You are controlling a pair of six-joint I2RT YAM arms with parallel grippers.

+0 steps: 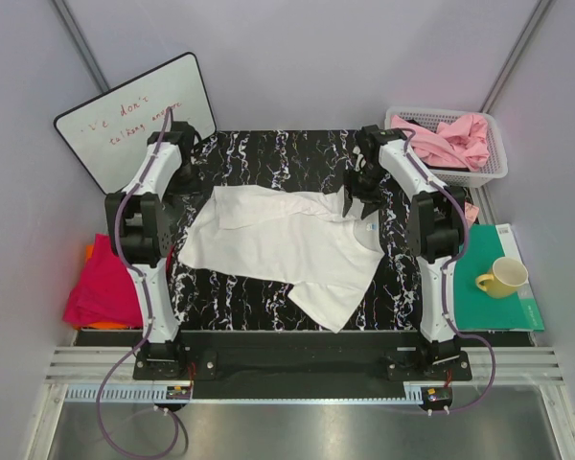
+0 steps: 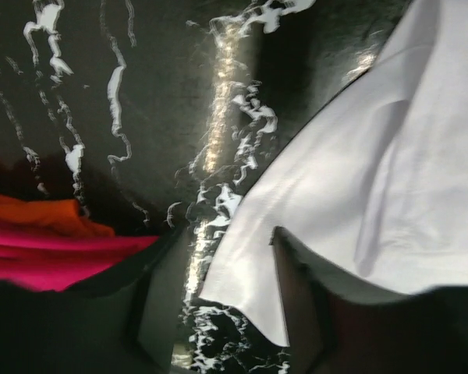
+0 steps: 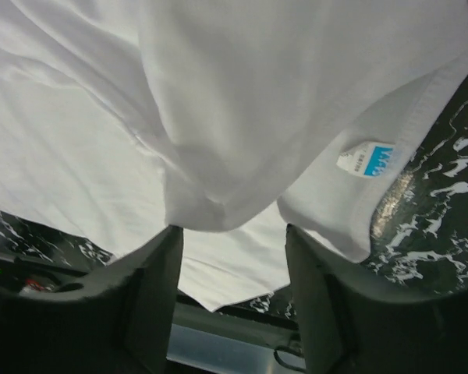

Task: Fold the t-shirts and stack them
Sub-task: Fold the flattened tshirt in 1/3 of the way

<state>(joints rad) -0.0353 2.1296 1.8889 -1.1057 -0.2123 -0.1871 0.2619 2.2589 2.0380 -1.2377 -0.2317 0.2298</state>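
Note:
A white t-shirt (image 1: pixel 297 244) lies spread and rumpled on the black marbled table (image 1: pixel 268 158). My left gripper (image 1: pixel 192 187) is at the shirt's far left corner. In the left wrist view it (image 2: pixel 222 257) is open, with a corner of the white cloth (image 2: pixel 249 288) lying between the fingers. My right gripper (image 1: pixel 356 203) is at the shirt's far right, by the collar. In the right wrist view it (image 3: pixel 232 230) is open over a raised fold of white cloth (image 3: pixel 218 179). The blue neck label (image 3: pixel 366 160) shows beside it. Pink shirts (image 1: pixel 450 139) lie in the basket. A magenta-red and orange stack (image 1: pixel 101 287) lies at the left.
The white mesh basket (image 1: pixel 494 168) stands at the far right. A teal mat (image 1: pixel 489 307) carries a yellow mug (image 1: pixel 503 276) at the right. A whiteboard (image 1: pixel 125 120) leans at the far left. Walls close in on both sides.

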